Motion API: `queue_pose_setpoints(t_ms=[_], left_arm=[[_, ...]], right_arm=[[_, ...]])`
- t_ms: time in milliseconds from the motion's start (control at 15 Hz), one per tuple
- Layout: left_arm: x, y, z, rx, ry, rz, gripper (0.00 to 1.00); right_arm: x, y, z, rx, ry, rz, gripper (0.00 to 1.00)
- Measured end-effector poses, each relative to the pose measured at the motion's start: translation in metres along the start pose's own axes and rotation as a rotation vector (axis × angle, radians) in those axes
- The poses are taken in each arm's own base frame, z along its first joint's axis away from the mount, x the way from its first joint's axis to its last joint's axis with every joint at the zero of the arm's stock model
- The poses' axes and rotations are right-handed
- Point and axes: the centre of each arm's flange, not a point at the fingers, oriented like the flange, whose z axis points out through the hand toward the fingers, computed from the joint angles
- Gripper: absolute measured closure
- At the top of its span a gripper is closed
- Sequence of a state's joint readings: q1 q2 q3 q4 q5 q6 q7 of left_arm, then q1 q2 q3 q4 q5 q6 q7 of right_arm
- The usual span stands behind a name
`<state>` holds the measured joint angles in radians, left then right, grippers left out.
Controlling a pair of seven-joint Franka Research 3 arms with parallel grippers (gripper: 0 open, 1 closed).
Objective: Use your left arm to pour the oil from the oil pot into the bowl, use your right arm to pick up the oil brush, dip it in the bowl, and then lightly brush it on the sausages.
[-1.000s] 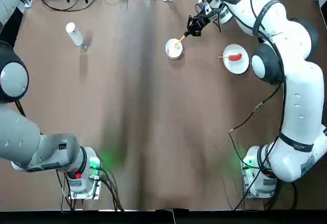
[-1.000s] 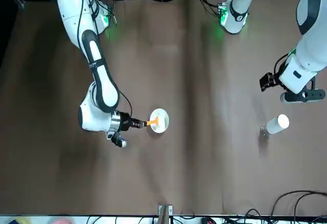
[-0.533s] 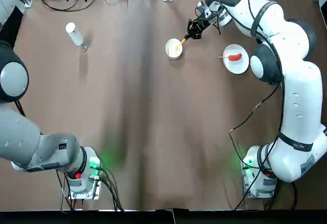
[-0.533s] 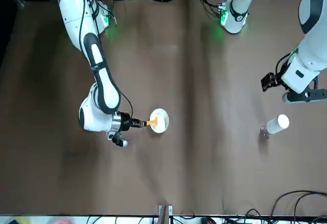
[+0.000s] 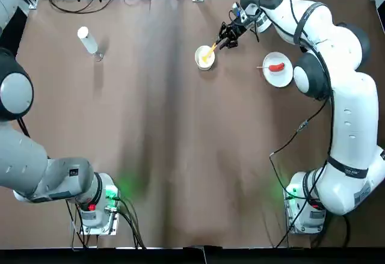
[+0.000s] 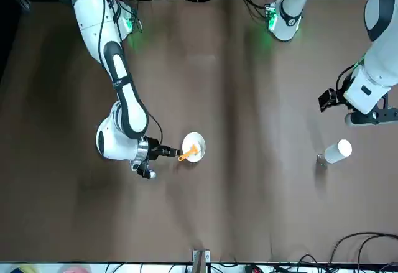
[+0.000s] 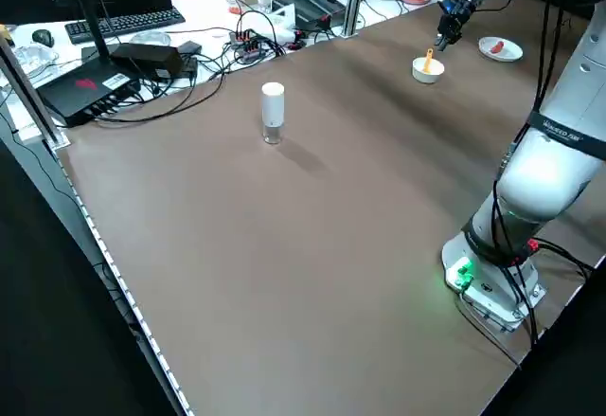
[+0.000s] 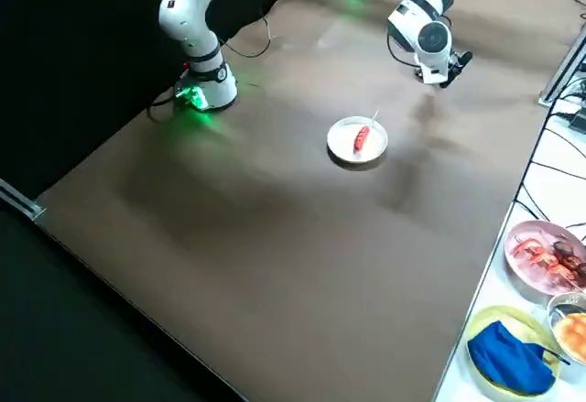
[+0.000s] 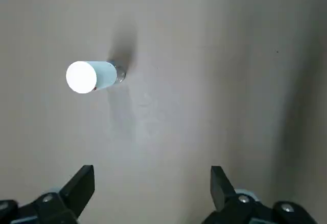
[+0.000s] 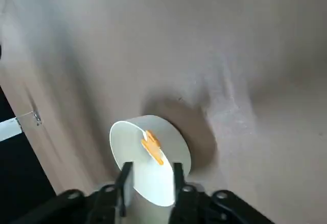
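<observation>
At the far left of the table the oil pot (image 5: 88, 40) stands upright on its clear base, alone and well apart from everything else. The left gripper (image 9: 152, 191) hovers above the bare table near it, touching nothing, its fingers spread wide; in the front view it (image 6: 352, 104) hangs on the robot's side of the pot.

Toward the far middle sits the bowl (image 5: 204, 58), white and round. The oil brush (image 5: 210, 52) slants down into it, its yellow-orange end inside the rim and its handle rising toward the right. The right gripper (image 5: 228, 35) is just beyond the bowl's far right edge, fingers opening, the brush handle released; the right wrist view shows the orange tip (image 10: 152, 147) over the bowl's white inside (image 10: 134, 155).

To the right of the bowl, clear of it, lies the flat white plate (image 5: 285, 77) with the red sausage (image 5: 277, 67) resting on it, its thin pale stick pointing left.
</observation>
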<state>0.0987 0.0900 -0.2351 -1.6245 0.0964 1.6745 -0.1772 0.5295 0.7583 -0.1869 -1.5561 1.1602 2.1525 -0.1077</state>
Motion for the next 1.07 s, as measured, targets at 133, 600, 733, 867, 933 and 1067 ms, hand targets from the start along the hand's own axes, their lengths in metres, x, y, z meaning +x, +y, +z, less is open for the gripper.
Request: queue_pose_setpoints(t_ms=[133,600,733,867,933,1067], left_arm=[[0.0,-0.001,0.0,-0.001,0.0,-0.002,0.0],[0.0,-0.002,0.0,-0.002,0.0,-0.003,0.0],[0.0,-0.002,0.0,-0.002,-0.001,-0.003,0.0],[0.0,-0.001,0.0,-0.002,-0.001,-0.003,0.0],[0.0,-0.001,0.001,-0.002,-0.001,-0.003,0.0],[0.001,-0.001,0.001,-0.002,-0.002,-0.003,0.0]], right_arm=[[0.002,0.001,-0.004,0.001,0.006,-0.005,0.53],[0.015,0.007,-0.083,-0.013,-0.076,-0.034,0.52],[0.015,0.012,-0.131,-0.062,-0.108,-0.054,0.52],[0.012,0.013,-0.176,-0.114,-0.12,-0.074,0.51],[0.009,0.012,-0.193,-0.14,-0.122,-0.085,0.5],[0.002,0.006,-0.218,-0.195,-0.12,-0.117,0.47]])
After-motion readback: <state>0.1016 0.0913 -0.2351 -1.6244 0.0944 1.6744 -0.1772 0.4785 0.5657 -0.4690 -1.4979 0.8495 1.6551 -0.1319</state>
